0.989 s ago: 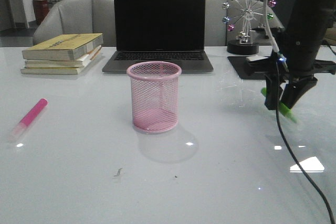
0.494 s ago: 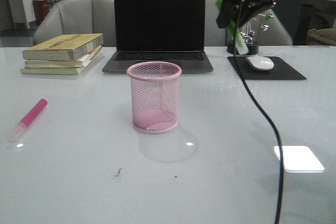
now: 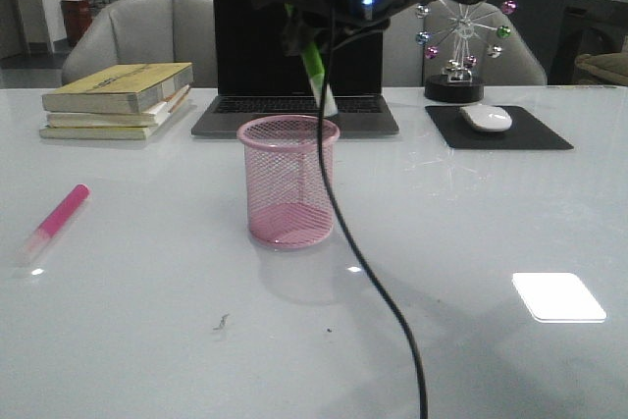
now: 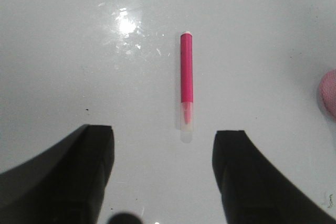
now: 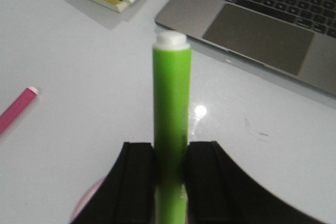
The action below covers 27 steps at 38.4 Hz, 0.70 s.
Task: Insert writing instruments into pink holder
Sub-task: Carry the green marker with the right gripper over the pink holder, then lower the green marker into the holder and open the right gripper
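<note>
Table: a glossy white tabletop [image 3: 147,340] that mirrors the ceiling lights; a bright rectangular reflection lies at front right.
Room: a grey armchair [image 3: 137,31] stands behind the table, with dim office space beyond.
Back row: a stack of yellow books [image 3: 116,100] at left, an open dark laptop [image 3: 296,56] in the middle, a small ferris-wheel ornament [image 3: 461,31] and a white mouse [image 3: 487,118] on a black mouse pad [image 3: 535,134] at right.
Pink holder [image 3: 288,180]: upright at table centre, just in front of the laptop.
Right gripper [image 5: 169,169]: fingers clamped on the green highlighter [image 3: 315,68], high above the holder's back rim; its black cable hangs down across the cup.
Green highlighter: tilted, pale cap pointing down, the tip just above the rim and not yet inside.
Pink highlighter [image 3: 57,221]: flat on the table, far left, well apart from the holder.
Left gripper [image 4: 164,174]: fingers spread wide, holding nothing, poised above the pink highlighter.
Change since half a second ago: the right arm has swung left from over the ornament to over the holder, carrying the green highlighter along.
Unchanged: holder, pink highlighter, books and laptop sit where they were.
</note>
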Tool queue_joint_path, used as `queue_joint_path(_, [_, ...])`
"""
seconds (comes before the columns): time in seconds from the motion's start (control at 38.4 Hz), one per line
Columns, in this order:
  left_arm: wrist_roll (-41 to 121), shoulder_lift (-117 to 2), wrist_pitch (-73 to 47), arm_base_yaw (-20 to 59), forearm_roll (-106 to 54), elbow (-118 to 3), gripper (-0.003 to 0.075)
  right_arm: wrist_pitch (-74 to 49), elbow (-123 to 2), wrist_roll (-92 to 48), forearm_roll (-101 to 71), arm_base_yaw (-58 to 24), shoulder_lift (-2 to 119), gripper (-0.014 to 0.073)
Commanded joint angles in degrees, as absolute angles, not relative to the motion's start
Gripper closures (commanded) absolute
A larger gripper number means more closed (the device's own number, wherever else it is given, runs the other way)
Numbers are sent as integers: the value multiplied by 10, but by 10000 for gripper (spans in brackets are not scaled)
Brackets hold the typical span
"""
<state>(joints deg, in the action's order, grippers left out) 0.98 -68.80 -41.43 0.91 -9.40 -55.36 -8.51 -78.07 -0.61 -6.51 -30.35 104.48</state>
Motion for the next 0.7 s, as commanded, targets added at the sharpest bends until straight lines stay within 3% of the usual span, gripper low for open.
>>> queue_joint_path(0.0, [6, -678, -382, 11, -101, -573, 244, 40, -765, -11, -67, -326, 1007, 536])
queue_joint_path(0.29, [6, -678, -382, 11, -101, -573, 244, 162, -682, -11, -67, -346, 1007, 536])
queue_joint_path(0.68, [6, -678, -383, 11, -101, -573, 244, 168, -671, -11, -67, -346, 1007, 526])
